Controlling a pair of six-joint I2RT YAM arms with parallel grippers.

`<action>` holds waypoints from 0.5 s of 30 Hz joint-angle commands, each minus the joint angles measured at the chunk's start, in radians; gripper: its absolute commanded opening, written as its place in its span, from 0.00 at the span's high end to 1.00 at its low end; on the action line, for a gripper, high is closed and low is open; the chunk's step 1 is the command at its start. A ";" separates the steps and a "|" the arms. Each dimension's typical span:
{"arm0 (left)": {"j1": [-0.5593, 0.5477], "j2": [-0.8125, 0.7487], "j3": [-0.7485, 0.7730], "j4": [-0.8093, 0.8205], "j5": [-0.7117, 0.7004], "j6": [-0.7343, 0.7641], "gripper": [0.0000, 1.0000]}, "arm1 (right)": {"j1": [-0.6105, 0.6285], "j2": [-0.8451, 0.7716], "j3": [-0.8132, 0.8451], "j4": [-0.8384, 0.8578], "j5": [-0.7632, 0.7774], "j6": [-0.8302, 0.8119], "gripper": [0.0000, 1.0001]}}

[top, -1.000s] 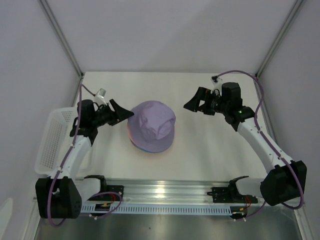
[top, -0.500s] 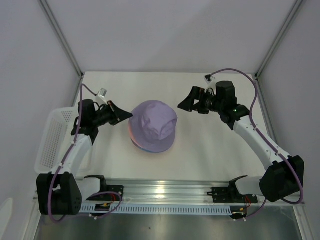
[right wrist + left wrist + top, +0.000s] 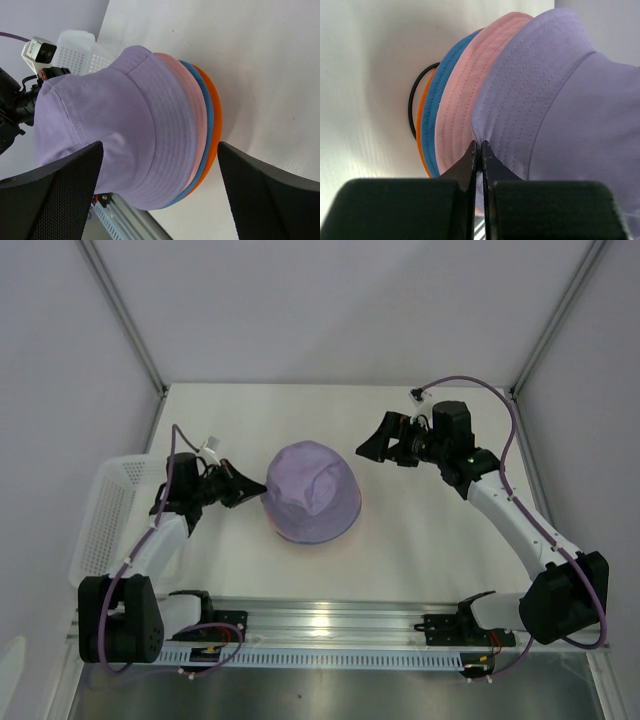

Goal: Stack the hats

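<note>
White plastic mesh basket: at the table's left edge, beside the left arm. Left gripper: jaws closed flat together with no gap showing, tips touching the left edge of the hat stack. In the left wrist view they meet the lavender hat at its brim, right by the seam with the pink brim. The fabric creases there, but whether any cloth is nipped between the tips cannot be told. Hat stack: four bucket hats nested one over another, near the middle of the white table. The lavender hat is outermost and covers the crowns of the rest. Below it, only brim edges show: pink hat, then blue hat, then orange hat at the bottom, next to the table. Black wire loop: an arc of it shows beyond the orange brim on the tabletop. Right gripper: jaws spread fully wide, holding nothing, touching nothing. It hangs above the table just right of the stack and faces it, with the hats framed between its fingers.
</note>
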 commanded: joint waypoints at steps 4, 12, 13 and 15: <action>-0.036 0.002 0.003 -0.037 -0.075 0.034 0.99 | 0.008 0.018 0.034 0.030 0.010 -0.005 0.00; -0.039 -0.116 0.209 -0.324 -0.222 0.162 0.21 | -0.001 0.019 0.083 -0.065 0.121 -0.114 0.00; -0.038 -0.136 0.273 -0.406 -0.252 0.179 0.06 | -0.010 0.024 0.097 -0.084 0.134 -0.131 0.00; -0.038 -0.183 0.404 -0.483 -0.341 0.230 0.01 | -0.038 0.037 0.137 -0.100 0.134 -0.133 0.00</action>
